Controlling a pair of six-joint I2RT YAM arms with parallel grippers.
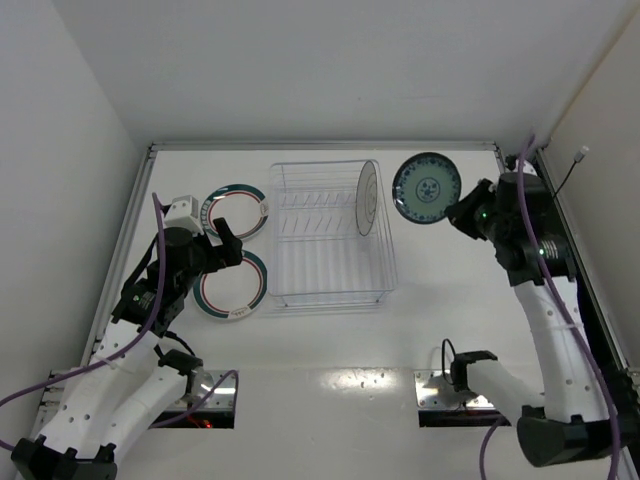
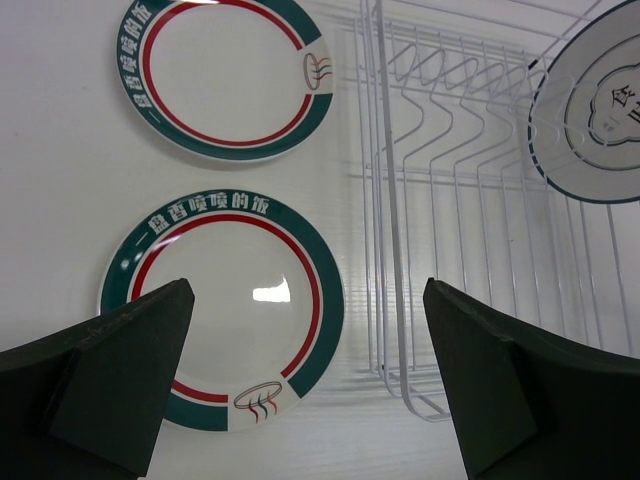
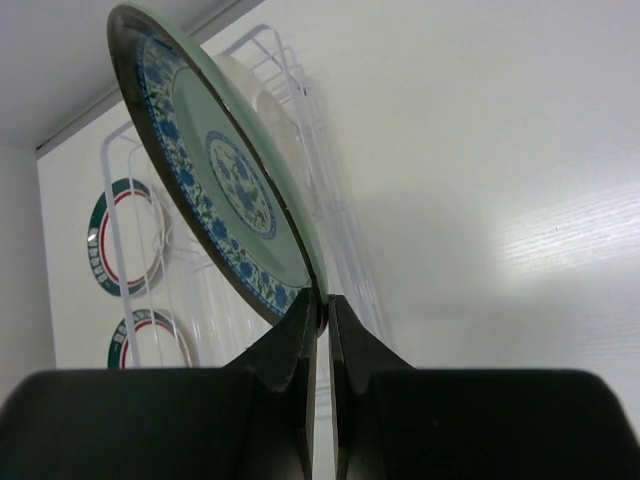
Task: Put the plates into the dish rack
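Lettering in white Chinese characters, seemingly 一盘香喷喷的饭, curves along the green rims of two plates flat on the surface [image 1: 330, 350] left of the dish rack [image 1: 330, 298]: near plate [image 2: 225, 300] and far plate [image 2: 225, 75]. A third ringed plate [image 1: 367, 197] stands upright in the rack. The teal plate [image 1: 427, 188], the fourth, is pinched by its edge in the right tool [image 3: 322, 310], held tilted just right of the rack. The left tool [image 2: 305, 290] hangs spread wide over the near plate.
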